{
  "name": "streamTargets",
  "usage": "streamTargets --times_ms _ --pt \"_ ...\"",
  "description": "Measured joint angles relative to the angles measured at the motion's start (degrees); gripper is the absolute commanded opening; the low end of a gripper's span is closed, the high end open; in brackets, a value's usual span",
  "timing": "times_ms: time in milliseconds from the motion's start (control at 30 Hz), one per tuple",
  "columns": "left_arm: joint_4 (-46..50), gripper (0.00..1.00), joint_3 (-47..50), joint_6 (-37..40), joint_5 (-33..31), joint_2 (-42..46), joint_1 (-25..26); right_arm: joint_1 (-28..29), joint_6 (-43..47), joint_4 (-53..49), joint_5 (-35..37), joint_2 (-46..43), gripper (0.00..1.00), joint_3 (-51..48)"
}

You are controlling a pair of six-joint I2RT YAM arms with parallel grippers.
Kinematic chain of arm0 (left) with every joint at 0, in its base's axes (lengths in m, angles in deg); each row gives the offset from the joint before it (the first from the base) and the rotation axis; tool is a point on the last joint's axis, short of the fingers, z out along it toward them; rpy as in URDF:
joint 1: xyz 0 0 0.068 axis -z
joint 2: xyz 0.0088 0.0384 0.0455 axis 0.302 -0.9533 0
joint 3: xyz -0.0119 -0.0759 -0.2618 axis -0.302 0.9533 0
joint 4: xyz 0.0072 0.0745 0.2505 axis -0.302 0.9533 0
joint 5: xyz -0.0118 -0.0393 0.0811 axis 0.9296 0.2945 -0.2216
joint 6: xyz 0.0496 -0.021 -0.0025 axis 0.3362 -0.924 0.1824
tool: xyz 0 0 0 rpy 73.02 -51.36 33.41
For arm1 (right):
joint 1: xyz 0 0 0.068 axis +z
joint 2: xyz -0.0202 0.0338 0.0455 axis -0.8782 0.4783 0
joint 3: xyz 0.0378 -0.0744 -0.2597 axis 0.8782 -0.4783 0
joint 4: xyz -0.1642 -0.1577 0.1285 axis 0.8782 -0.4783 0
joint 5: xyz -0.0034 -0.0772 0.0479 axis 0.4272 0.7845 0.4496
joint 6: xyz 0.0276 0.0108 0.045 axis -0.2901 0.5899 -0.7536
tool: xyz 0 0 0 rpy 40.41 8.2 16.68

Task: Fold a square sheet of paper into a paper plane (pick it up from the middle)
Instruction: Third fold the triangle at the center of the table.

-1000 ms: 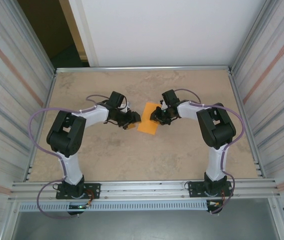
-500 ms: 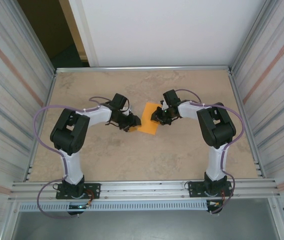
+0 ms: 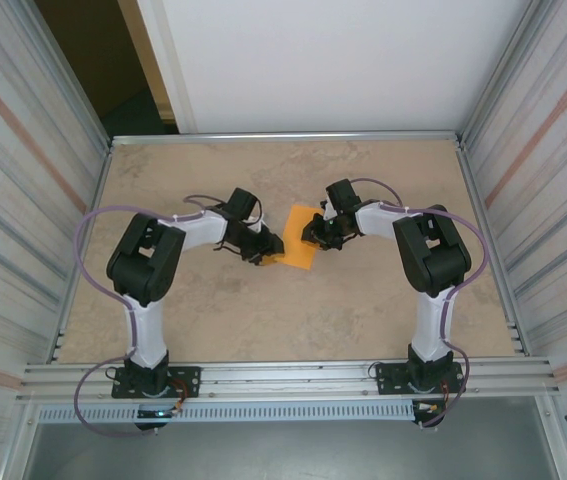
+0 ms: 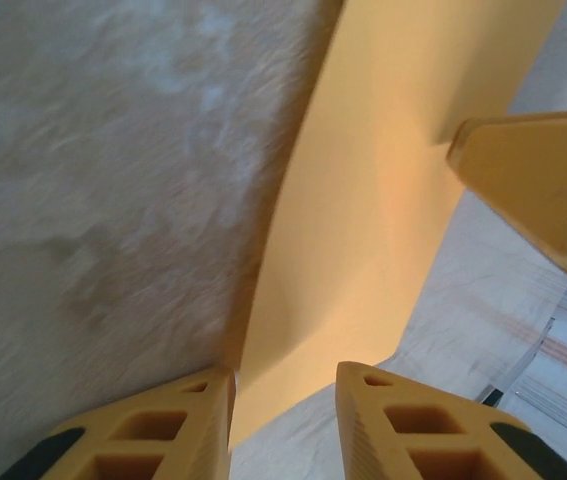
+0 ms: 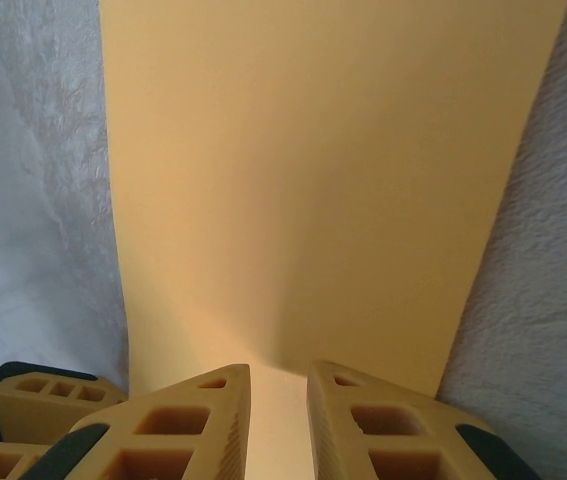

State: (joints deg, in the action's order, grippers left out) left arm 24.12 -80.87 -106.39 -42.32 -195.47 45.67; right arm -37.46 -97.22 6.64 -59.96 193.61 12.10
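The square sheet of paper (image 3: 300, 240) is bright orange and lies mid-table between my two grippers. My left gripper (image 3: 271, 250) is at its near-left corner. In the left wrist view the paper (image 4: 363, 200) curves up off the table, and its corner hangs between my left gripper's (image 4: 285, 375) jaws. It touches the left finger (image 4: 163, 430), with a gap to the other. My right gripper (image 3: 311, 234) is at the sheet's right edge. In the right wrist view the right gripper (image 5: 279, 372) has a narrow gap, its tips on the flat paper (image 5: 313, 180). Both right fingers show on the paper.
The beige stone-patterned table (image 3: 363, 310) is fenced by striped walls (image 3: 543, 180) left and right and a white panel (image 3: 323, 60) behind. An aluminium rail (image 3: 293, 378) runs along the near edge with both arm bases on it.
My left arm has slid right, bringing its gripper onto the paper's near-left corner, and its jaws have narrowed. The right arm and the sheet have hardly moved.
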Motion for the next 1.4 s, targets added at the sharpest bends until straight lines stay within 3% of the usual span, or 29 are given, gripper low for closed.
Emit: streamTargets --times_ms 233,567,867,1133,1267,1400 --pt "-1.49 0.32 -4.09 0.00 2.64 -1.81 -0.04 -0.11 -0.02 0.04 -0.26 0.04 0.23 0.00" --pt "-2.19 0.25 -9.33 -0.68 3.15 -8.22 -1.33 -0.33 0.00 0.13 -0.68 0.09 0.23 -0.04" --pt "-1.27 0.18 -10.91 -0.55 3.65 -8.72 -2.56 -0.39 0.02 0.52 -0.96 0.09 0.24 -0.28" --pt "-0.92 0.04 -11.80 0.00 4.00 -9.29 -2.56 -0.48 0.61 1.20 -1.90 -0.09 0.32 -0.44" --pt "-0.76 0.02 -11.78 -0.44 3.96 -9.29 -2.54 -0.48 3.52 0.44 0.09 -1.99 0.43 -1.05" --pt "-1.79 0.02 -10.14 -2.91 3.43 -8.52 -2.56 -0.20 7.58 -0.59 4.39 -6.67 0.45 -2.84"
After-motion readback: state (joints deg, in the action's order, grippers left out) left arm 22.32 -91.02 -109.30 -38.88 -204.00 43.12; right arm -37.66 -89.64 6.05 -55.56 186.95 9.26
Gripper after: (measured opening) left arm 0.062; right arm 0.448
